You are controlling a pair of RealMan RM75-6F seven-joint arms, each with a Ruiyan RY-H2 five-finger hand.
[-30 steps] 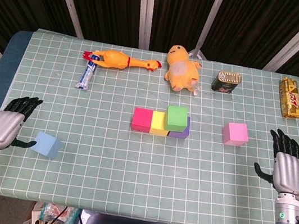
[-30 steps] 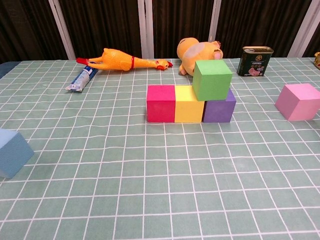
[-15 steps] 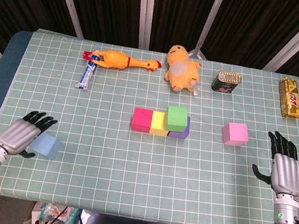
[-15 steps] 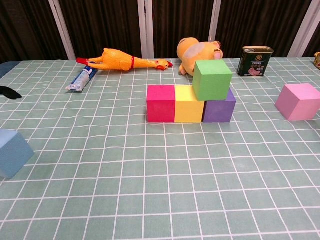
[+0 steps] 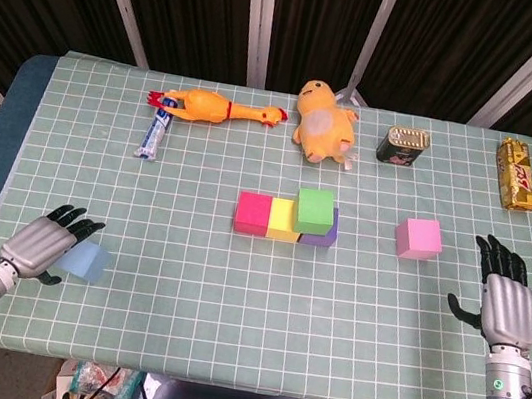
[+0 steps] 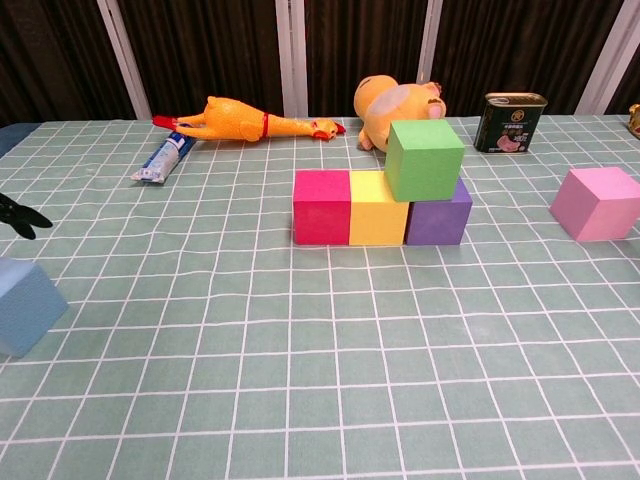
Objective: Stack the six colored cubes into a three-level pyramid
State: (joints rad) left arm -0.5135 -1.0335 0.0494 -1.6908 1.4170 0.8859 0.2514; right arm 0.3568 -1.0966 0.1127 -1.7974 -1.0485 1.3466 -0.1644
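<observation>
Compared with a second ago, the left hand has moved from beside the blue cube to over its left side, near the front-left corner of the table; its fingers are stretched and a little apart, and I cannot tell if they touch the cube or hold it. The right hand stays near the right edge with fingers spread and nothing in it, only slightly shifted. The cubes have not moved: red cube, yellow cube and purple cube stand touching in one row at the middle of the table, and the green cube sits on top, over the yellow and purple ones. The pink cube stands alone to the right of the row, well apart from it. Along the back edge lie a rubber chicken, a tube, a plush toy, a can and a gold pack; none stands between the hands and the cubes. The chest view shows only dark fingertips of the left hand at its left border, behind the blue cube, and does not show the right hand.
</observation>
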